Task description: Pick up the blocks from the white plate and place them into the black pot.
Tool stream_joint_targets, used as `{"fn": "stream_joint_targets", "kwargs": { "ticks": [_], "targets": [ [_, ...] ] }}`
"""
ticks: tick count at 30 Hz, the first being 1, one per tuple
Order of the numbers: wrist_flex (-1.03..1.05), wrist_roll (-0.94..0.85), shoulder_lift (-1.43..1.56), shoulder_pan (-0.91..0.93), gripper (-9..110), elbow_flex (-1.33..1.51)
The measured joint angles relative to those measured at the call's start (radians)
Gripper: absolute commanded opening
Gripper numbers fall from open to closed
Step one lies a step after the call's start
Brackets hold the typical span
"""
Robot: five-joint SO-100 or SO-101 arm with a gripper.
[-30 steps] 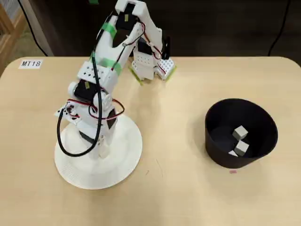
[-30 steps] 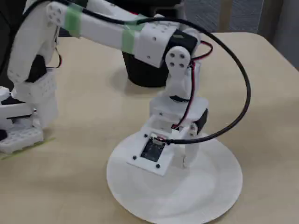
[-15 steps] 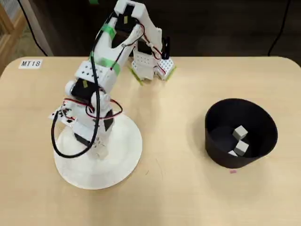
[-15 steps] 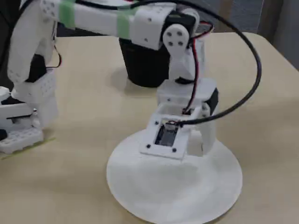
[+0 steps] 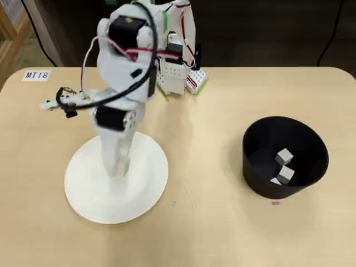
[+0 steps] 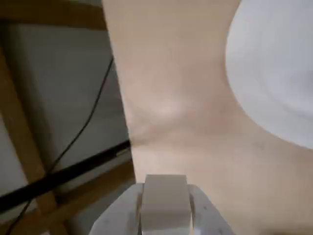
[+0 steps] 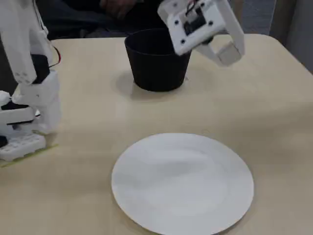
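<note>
My gripper (image 7: pixel 229 53) is shut on one off-white block (image 7: pixel 226 50) and holds it high in the air above the white plate (image 7: pixel 181 186). The wrist view shows that block (image 6: pixel 164 200) squeezed between the two white jaws. In the overhead view the gripper (image 5: pixel 120 167) hangs over the plate (image 5: pixel 89 194), which shows no blocks on it. The black pot (image 5: pixel 261 181) stands at the right in that view, well apart from the gripper, with three blocks (image 5: pixel 285 157) inside. In the fixed view the pot (image 7: pixel 154 68) is behind the gripper.
A second white arm (image 5: pixel 178 72) with its wires stands at the back edge of the table; it shows at the left in the fixed view (image 7: pixel 24 98). A label reading MT18 (image 5: pixel 36 74) lies at the back left corner. The wrist view shows the table edge and a cable (image 6: pixel 73 142) below it.
</note>
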Motion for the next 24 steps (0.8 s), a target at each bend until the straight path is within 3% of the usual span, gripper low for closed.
{"fn": "stream_joint_targets", "kwargs": {
  "ticks": [13, 24],
  "targets": [
    [-0.403, -0.032, 0.290, -0.592, -2, 0.483],
    [-0.663, -0.012, 0.302, -0.778, -2, 0.755]
  ]
}}
